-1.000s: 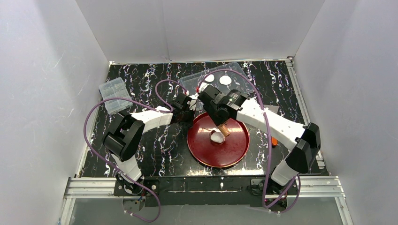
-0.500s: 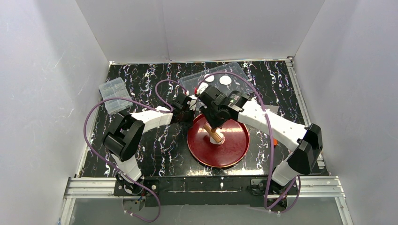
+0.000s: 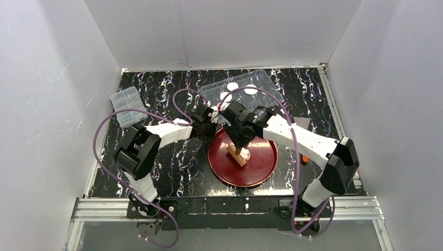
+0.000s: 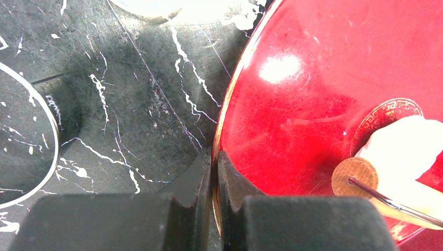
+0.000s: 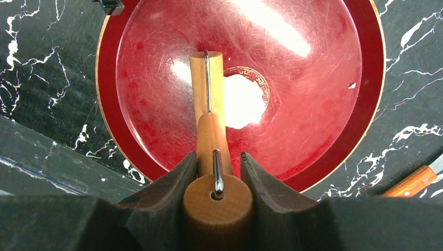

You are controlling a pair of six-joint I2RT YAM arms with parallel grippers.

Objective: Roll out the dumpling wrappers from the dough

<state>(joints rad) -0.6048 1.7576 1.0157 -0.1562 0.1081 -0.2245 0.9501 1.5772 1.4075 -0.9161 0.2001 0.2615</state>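
Where the dough lies: the dough [image 5: 241,104] is a small white ragged-edged lump at the centre of the red plate [image 5: 313,78], on its gold ring pattern, just right of the roller barrel in the right wrist view.
Red plate: it sits on the black marbled table [image 3: 172,89], in the lower middle of the top view, between the two arms.
Right gripper: the right gripper [image 5: 218,157] is clamped on the handle of the wooden roller [image 5: 199,89], one finger on each side; the handle's round end faces the camera at the bottom centre of that frame.
Wooden roller: its barrel reaches up the frame over the plate's inner face, with a metal wire running along its top. In the left wrist view its round end is at the lower right, pressed against the dough.
Left gripper: the left gripper [image 4: 214,157] is closed tight at the bottom centre of its frame, and the plate's gold-edged rim runs into the slit between the fingers, so it pinches the red plate at its left edge.
Dumpling wrappers: three dumpling wrappers [image 3: 233,85] show as flat white discs in the clear tray [image 3: 264,78], upper centre of the top view, beyond the plate.
Clear lidded box: the clear lidded box [image 3: 127,104] lies on the table at the upper left, well apart from the plate.
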